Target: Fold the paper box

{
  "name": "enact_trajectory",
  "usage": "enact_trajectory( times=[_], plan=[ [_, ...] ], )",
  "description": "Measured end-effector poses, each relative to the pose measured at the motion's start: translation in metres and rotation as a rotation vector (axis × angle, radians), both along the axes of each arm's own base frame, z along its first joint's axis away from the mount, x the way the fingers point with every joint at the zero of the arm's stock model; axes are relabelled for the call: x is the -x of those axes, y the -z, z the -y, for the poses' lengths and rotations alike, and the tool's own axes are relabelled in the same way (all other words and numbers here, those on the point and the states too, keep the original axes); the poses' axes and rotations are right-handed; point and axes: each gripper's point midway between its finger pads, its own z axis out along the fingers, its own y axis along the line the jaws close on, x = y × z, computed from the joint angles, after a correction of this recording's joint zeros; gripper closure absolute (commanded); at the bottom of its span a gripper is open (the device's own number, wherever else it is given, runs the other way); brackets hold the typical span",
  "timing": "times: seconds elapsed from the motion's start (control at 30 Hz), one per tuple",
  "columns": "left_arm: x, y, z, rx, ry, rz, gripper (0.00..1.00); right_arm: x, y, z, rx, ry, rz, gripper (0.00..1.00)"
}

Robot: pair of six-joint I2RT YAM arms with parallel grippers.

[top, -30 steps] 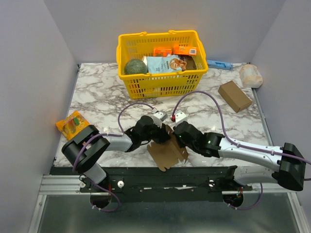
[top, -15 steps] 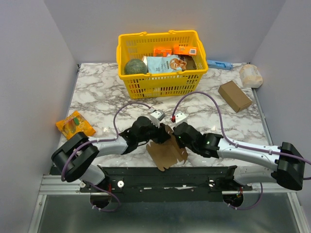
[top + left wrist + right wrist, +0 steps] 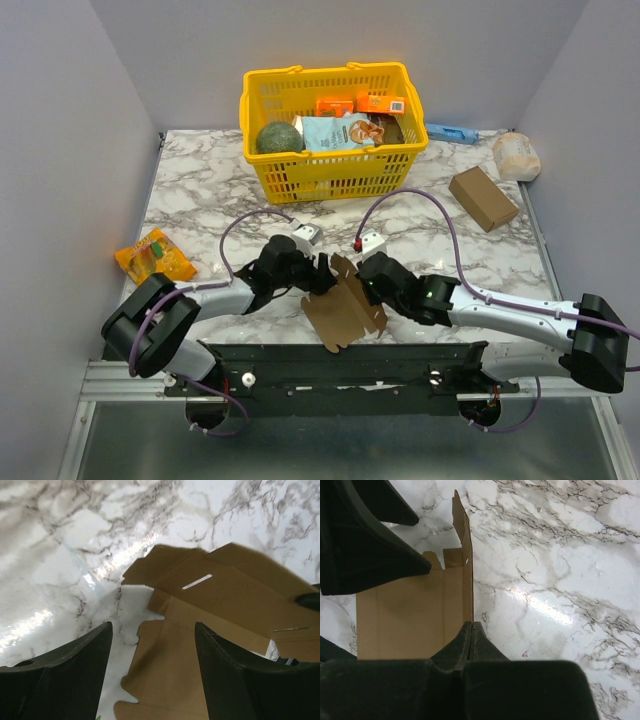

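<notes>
The paper box (image 3: 345,312) is a thin brown cardboard piece with flaps and notched tabs, lying partly flat at the table's near middle. My right gripper (image 3: 358,288) is shut on its right edge. In the right wrist view that edge (image 3: 468,580) stands upright and runs straight into the closed right gripper (image 3: 471,626). My left gripper (image 3: 318,277) is open just left of the box. In the left wrist view its gripper (image 3: 152,626) hovers above a notched flap (image 3: 165,670) without touching it. A slit shows in the raised panel (image 3: 225,595).
A yellow basket (image 3: 335,180) with groceries stands at the back middle. A blocky brown carton (image 3: 483,197), a white wrapped bundle (image 3: 516,155) and a blue item (image 3: 452,133) lie at the back right. An orange snack packet (image 3: 154,255) lies at the left.
My left gripper has opened, let go of the box's left flap and drawn back to the left. The right gripper has kept its grip and place.
</notes>
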Motion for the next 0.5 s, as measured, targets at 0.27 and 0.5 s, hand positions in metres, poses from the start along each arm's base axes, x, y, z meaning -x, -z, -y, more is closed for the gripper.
enact_trajectory(
  times=[0.27, 0.5],
  plan=[
    [-0.002, 0.022, 0.013, -0.008, 0.050, -0.048, 0.28, 0.000, 0.000, 0.000, 0.000, 0.000, 0.000, 0.99],
    [-0.010, 0.023, 0.027, 0.014, 0.083, -0.040, 0.43, 0.000, 0.001, 0.000, 0.003, -0.002, 0.000, 0.99]
  ],
)
